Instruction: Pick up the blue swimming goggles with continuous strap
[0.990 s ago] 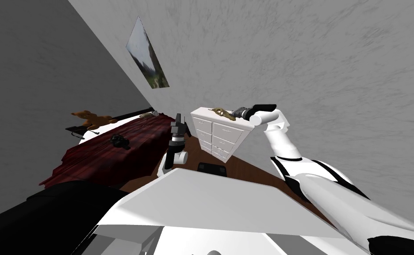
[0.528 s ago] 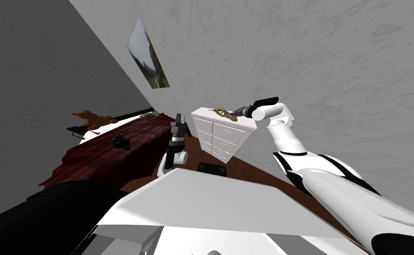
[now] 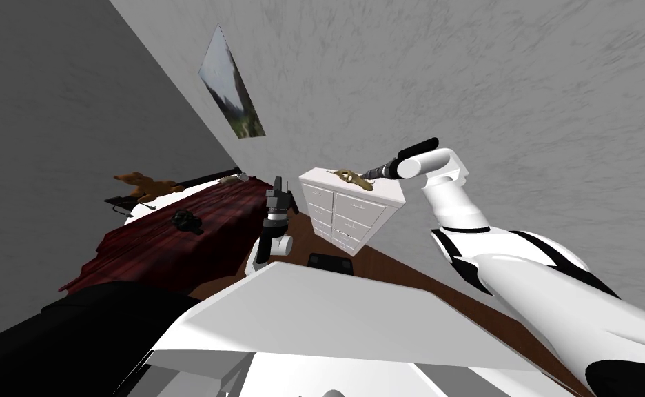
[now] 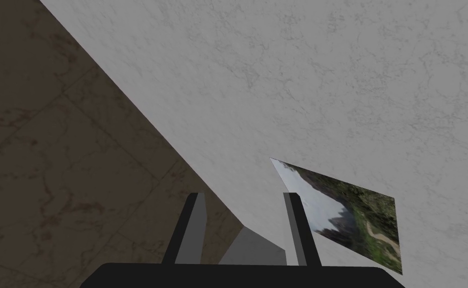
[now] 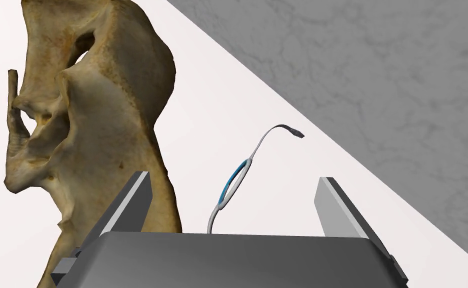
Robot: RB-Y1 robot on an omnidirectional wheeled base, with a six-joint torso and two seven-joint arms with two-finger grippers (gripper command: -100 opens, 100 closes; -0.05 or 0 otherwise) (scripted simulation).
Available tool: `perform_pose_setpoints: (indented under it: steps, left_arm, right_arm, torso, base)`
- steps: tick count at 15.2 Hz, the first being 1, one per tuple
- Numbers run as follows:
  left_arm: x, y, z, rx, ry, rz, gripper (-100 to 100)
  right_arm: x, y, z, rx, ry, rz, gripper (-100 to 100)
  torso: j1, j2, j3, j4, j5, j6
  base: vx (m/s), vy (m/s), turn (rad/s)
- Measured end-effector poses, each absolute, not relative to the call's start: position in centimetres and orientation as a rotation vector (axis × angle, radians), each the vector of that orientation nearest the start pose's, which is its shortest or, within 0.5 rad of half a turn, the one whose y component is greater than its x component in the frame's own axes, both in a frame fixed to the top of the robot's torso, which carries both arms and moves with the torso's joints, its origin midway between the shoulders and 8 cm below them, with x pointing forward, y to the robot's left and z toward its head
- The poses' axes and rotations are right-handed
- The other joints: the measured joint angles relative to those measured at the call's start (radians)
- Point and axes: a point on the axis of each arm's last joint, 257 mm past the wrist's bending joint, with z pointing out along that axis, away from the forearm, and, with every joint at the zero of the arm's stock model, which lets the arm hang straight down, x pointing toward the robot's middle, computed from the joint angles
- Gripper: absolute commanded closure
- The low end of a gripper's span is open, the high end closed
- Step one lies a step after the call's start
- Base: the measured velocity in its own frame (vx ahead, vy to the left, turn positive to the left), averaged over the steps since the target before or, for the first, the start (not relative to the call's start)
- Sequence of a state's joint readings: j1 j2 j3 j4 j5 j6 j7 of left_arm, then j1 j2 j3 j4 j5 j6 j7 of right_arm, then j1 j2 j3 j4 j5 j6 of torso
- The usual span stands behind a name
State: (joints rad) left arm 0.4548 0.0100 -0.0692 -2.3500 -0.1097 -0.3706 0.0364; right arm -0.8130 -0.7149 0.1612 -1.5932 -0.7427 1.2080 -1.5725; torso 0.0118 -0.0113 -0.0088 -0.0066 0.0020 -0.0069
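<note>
Your right end effector (image 5: 233,178) is released, straddling the thin blue-rimmed swimming goggles with grey strap (image 5: 234,181) on the white dresser (image 3: 345,207) at your 12 o'clock. Reach looks done; clench and lift remain.

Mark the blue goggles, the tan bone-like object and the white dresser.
blue goggles (image 5: 228,182): right wrist view, on the blue lens rim.
tan bone-like object (image 5: 93,125): right wrist view, on its broad middle.
white dresser (image 3: 352,207): head view, on a drawer front.
</note>
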Motion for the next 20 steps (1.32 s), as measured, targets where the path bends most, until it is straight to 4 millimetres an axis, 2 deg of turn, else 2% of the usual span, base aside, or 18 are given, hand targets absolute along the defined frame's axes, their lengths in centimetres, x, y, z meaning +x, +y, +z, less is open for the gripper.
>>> perform_pose_setpoints:
  steps: [12,20]
  left_arm:
    - [35.8,24.0,4.4,-0.621,0.686,-1.339,0]
    - [35.8,24.0,4.4,-0.621,0.686,-1.339,0]
  right_arm:
    - [60.5,-25.1,-3.3,-2.791,-0.297,-1.187,-100]
    - [58.2,-27.4,-2.8,-2.87,-0.043,-0.96,-100]
  torso:
    - [0.0,-0.001,-0.001,-0.001,0.0,0.0]
    - [0.0,-0.002,-0.001,-0.001,0.0,0.0]
  base:
    - [0.037,0.025,0.012]
    - [0.044,0.027,0.014]
